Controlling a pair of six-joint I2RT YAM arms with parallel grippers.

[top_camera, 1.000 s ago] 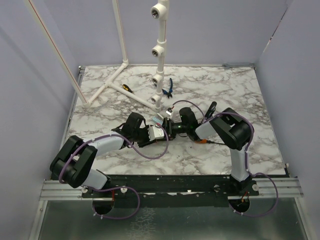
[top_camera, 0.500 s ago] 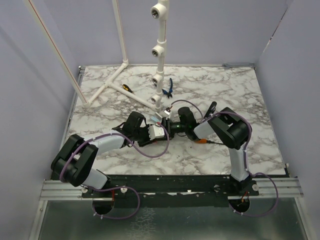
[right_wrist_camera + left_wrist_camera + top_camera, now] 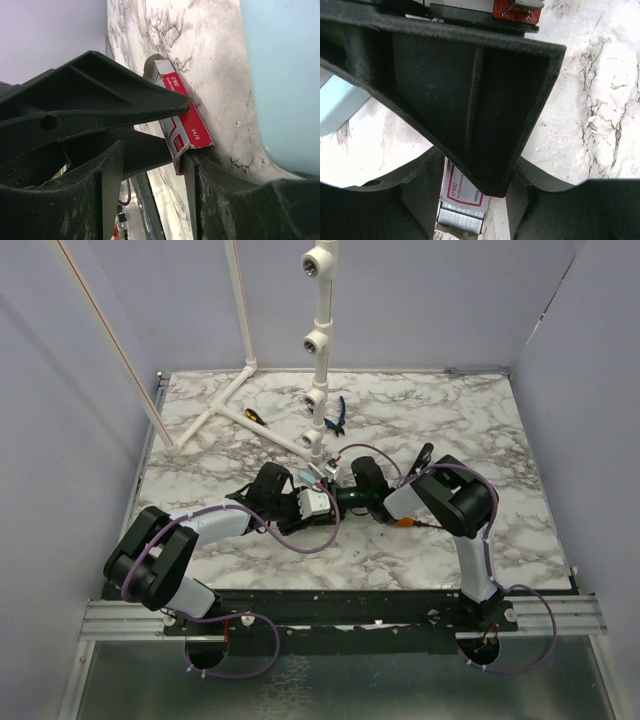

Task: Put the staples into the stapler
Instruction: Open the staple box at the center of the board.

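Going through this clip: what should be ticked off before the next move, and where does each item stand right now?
1. Staples box sits between the right gripper fingers: ok.
2. Right gripper firmly clamped on it: not ok, it is still part open.
3. Left gripper straddles the same box, with the staple strip showing at its open end: ok.
4. Clearance between the two grippers: not ok, their fingers overlap at the box.
5. Stapler, the slim black piece beyond the right arm, open for loading: cannot tell.
6. Teal bar clear of the box: not ok, it lies close beside it.

R tool (image 3: 152,152) | red staples box (image 3: 185,120) end btwn fingers | marble table (image 3: 200,45) | teal obj (image 3: 285,75) nearby
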